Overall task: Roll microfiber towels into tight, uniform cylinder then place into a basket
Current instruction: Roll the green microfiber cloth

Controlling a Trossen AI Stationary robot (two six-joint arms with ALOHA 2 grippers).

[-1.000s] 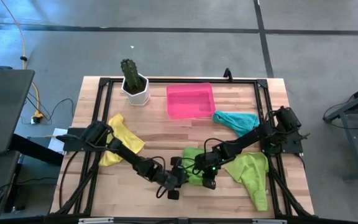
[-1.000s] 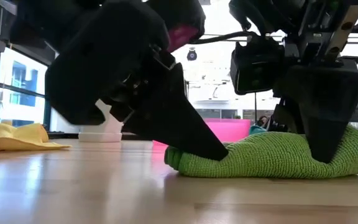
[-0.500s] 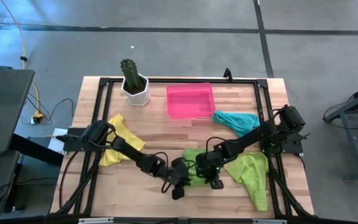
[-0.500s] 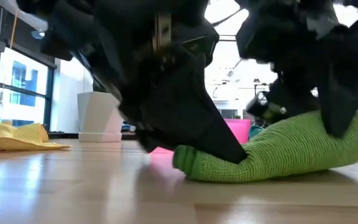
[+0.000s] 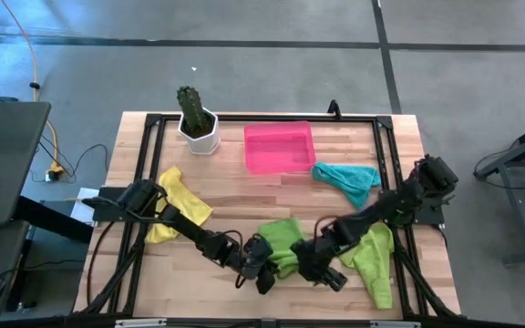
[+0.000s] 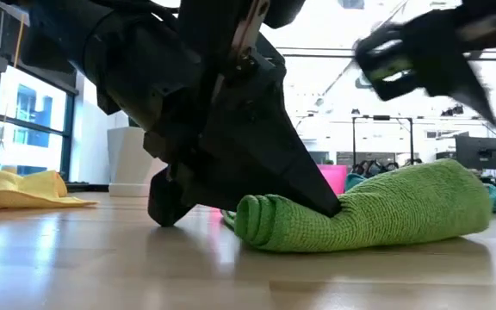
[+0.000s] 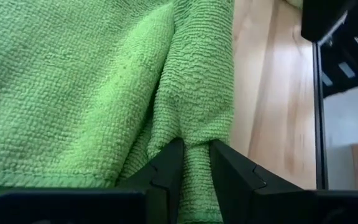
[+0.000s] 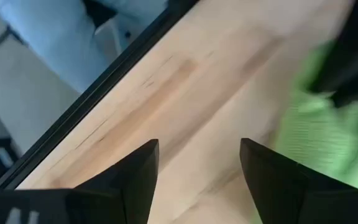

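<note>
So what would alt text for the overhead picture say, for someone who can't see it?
Two dark robot arms meet over a lime green towel near the wooden table's front edge. Yellow, teal and another green towel lie around; a pink basket and potted cactus sit behind.

Bare table (image 5: 235,196) between cactus pot (image 5: 197,123) and pink basket (image 5: 279,148).

The lime green towel (image 7: 92,87) was nubbly looped cloth; the table (image 6: 102,267) was smooth, faintly glossy pale wood.
</note>
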